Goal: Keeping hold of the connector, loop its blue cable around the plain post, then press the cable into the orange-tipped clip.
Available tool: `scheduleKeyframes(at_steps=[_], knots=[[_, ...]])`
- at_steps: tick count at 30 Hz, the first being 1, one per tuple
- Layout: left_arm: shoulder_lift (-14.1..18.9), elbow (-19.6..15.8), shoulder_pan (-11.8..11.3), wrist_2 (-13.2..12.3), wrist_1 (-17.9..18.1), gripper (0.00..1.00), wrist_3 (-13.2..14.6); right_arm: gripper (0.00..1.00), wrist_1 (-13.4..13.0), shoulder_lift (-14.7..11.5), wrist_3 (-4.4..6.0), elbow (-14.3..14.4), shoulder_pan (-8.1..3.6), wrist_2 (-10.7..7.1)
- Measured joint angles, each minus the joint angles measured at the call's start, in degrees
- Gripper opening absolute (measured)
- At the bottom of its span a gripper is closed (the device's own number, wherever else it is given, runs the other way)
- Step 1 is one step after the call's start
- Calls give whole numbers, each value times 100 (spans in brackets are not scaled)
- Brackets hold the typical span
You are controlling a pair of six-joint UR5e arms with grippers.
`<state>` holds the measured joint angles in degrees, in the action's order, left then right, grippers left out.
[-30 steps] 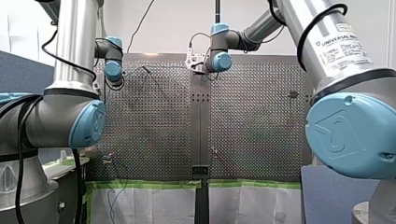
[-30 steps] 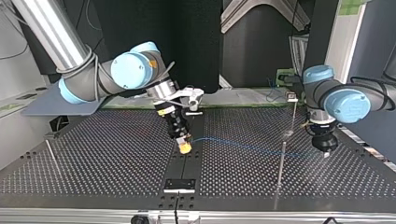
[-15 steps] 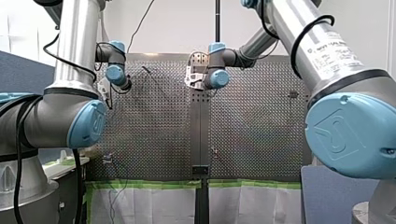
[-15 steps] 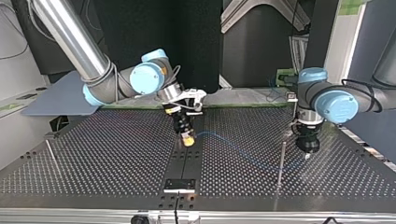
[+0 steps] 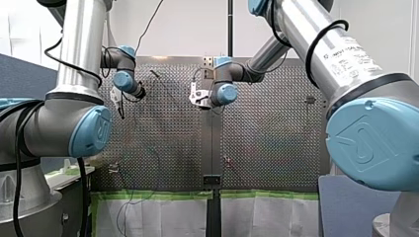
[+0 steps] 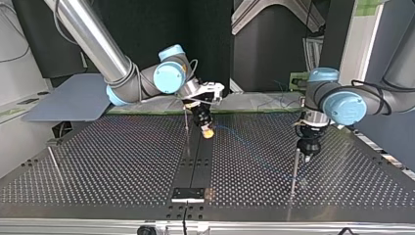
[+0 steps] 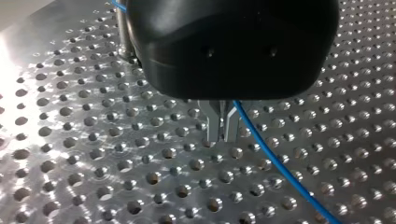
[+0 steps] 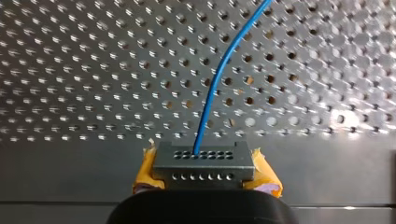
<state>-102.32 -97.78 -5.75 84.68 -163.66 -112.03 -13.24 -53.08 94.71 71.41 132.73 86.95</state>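
Note:
Yellow pads of my right gripper [image 8: 204, 175] are shut on the grey connector [image 8: 204, 164], and the blue cable [image 8: 212, 93] leaves it ahead. In the top view this gripper [image 6: 207, 131] hangs over the table's centre strip, beside a thin post [image 6: 186, 132]. The cable [image 6: 235, 138] trails faintly toward the plain post [image 6: 294, 171] at the view's right. My left gripper [image 6: 306, 154] hovers close to that post's top. In the left wrist view the cable [image 7: 266, 149] runs beside my black left gripper [image 7: 222, 135] and on over the plate. No orange tip is clear from here.
A small fixture [image 6: 306, 102] stands at the table's far edge behind my left arm. Another thin rod [image 6: 54, 161] stands at the top view's left. A black plate [image 6: 188, 194] sits on the centre strip near the front edge. Green tape [image 5: 163, 195] edges the table.
My right gripper has lowered the connector. My left gripper has moved inward to the plain post. The cable between them has slackened.

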Motion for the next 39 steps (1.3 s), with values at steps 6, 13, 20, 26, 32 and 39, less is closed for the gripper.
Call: scheduleKeyframes(at_steps=[6, 13, 20, 26, 32, 39], knots=[[-1, -224, 26, 72, 192, 94, -150, 0, -203, 9, 15, 296, 101, 6], [1, -281, 106, 366, 183, 100, -227, 0, -551, 12, 29, 654, 205, 45], [-1, -282, 187, 504, 143, 100, -271, 0, -918, 34, 104, 1021, 247, 156], [-140, -283, 268, 468, 106, 100, -308, 0, -1286, 318, 194, 1380, 243, 313], [-409, -283, 364, 513, 35, 100, -211, 0, -1352, 647, 197, 1470, 227, 527], [-456, -283, 392, 625, 35, 100, -176, 0, -1448, 1029, 199, 1476, 178, 601]])
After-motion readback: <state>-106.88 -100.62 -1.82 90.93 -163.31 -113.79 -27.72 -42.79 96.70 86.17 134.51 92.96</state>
